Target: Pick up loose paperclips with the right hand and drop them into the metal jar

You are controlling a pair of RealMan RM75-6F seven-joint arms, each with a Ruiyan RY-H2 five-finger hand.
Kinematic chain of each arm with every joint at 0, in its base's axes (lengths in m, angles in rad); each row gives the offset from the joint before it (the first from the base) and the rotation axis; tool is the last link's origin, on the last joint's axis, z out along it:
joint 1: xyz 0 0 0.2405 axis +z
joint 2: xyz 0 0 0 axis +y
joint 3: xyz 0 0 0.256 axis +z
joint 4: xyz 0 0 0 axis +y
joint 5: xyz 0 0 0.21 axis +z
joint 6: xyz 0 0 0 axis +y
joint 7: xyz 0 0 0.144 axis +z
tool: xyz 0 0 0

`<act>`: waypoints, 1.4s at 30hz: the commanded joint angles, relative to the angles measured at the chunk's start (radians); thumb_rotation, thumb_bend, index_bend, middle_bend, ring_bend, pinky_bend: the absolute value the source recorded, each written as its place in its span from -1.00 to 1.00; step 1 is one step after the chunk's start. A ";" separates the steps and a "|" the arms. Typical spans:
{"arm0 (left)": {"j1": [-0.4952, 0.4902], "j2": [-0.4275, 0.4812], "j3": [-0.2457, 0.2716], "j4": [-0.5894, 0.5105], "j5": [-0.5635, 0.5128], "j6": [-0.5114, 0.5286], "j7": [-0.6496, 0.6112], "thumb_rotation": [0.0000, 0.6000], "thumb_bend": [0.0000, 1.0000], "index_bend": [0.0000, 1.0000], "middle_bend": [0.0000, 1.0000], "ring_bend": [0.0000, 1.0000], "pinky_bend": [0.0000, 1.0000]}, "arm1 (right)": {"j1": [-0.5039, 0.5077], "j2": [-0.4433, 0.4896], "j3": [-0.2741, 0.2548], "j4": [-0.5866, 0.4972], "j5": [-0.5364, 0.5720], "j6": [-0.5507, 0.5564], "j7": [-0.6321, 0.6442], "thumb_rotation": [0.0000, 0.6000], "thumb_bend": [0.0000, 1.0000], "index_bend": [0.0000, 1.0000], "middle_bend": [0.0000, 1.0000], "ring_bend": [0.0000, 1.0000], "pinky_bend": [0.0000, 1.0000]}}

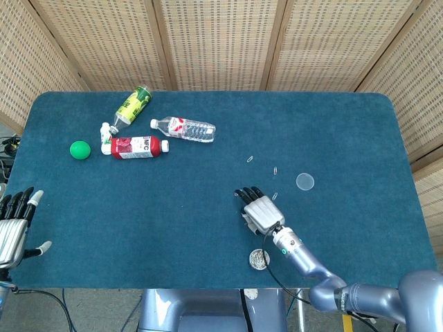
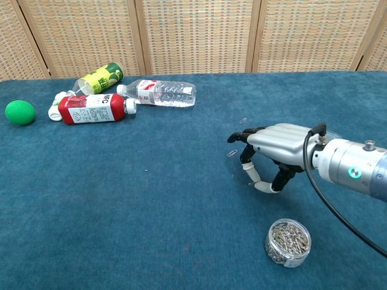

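Several loose paperclips: 1 (image 2: 232, 153) lies on the cloth just beside the right hand's fingertips; 1 more (image 2: 243, 120) lies further back; the head view shows 2 (image 1: 276, 169) (image 1: 275, 196) others near the hand.
Right hand: the right hand (image 2: 272, 151) hangs palm-down just above the cloth, fingers curved downward, thumb and index tips pinched together, with a clip held between them; whether a fingertip touches the cloth cannot be told.
Left hand: the left hand (image 1: 14, 225) is held above the table's near-left edge, fingers spread, holding nothing.
Metal jar: the metal jar (image 2: 288, 242) stands upright and uncovered near the table's front edge, close to the right hand, full of paperclips.
Lid: a round clear lid (image 1: 305, 182) lies flat beside the hand, on its far right.
Open room: the blue table (image 1: 173, 221) is bare across its middle and right edge.
Far-left group: 3 bottles lie on their sides, the green bottle (image 2: 98, 77), the red bottle (image 2: 91, 108) and the clear bottle (image 2: 158, 92), with a green ball (image 2: 20, 112) just left of them.
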State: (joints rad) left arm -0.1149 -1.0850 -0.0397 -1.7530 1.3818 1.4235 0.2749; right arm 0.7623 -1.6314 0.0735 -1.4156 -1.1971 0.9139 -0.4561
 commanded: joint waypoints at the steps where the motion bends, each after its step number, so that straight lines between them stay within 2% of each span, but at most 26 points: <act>1: 0.001 0.000 0.002 -0.001 0.005 0.002 0.000 1.00 -1.00 -1.00 -1.00 -1.00 -1.00 | -0.012 0.055 -0.006 -0.078 -0.042 0.028 0.006 1.00 0.04 0.31 -0.91 -1.00 -0.84; 5: 0.004 0.003 0.004 -0.003 0.013 0.008 -0.003 1.00 -1.00 -1.00 -1.00 -1.00 -1.00 | -0.029 0.113 -0.028 -0.156 -0.090 0.051 0.014 1.00 0.04 0.32 -0.91 -1.00 -0.84; 10: 0.007 0.006 0.007 -0.007 0.025 0.016 -0.007 1.00 -1.00 -1.00 -1.00 -1.00 -1.00 | -0.061 0.205 -0.098 -0.249 -0.183 0.075 0.012 1.00 0.06 0.32 -0.91 -1.00 -0.84; 21: 0.010 0.002 0.012 -0.012 0.035 0.019 0.004 1.00 -1.00 -1.00 -1.00 -1.00 -1.00 | -0.118 0.276 -0.206 -0.317 -0.321 0.094 0.013 1.00 0.09 0.33 -0.91 -1.00 -0.84; 26: 0.009 0.000 0.013 -0.012 0.035 0.017 0.008 1.00 -1.00 -1.00 -1.00 -1.00 -1.00 | -0.125 0.258 -0.209 -0.309 -0.331 0.076 -0.002 1.00 0.09 0.33 -0.91 -1.00 -0.84; 42: 0.009 0.006 0.009 -0.009 0.030 0.013 -0.006 1.00 -1.00 -1.00 -1.00 -1.00 -1.00 | -0.120 0.198 -0.153 -0.281 -0.263 0.022 -0.068 1.00 0.09 0.33 -0.91 -1.00 -0.84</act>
State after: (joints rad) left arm -0.1061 -1.0794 -0.0305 -1.7619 1.4119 1.4365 0.2689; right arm 0.6425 -1.4320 -0.0808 -1.6962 -1.4613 0.9371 -0.5220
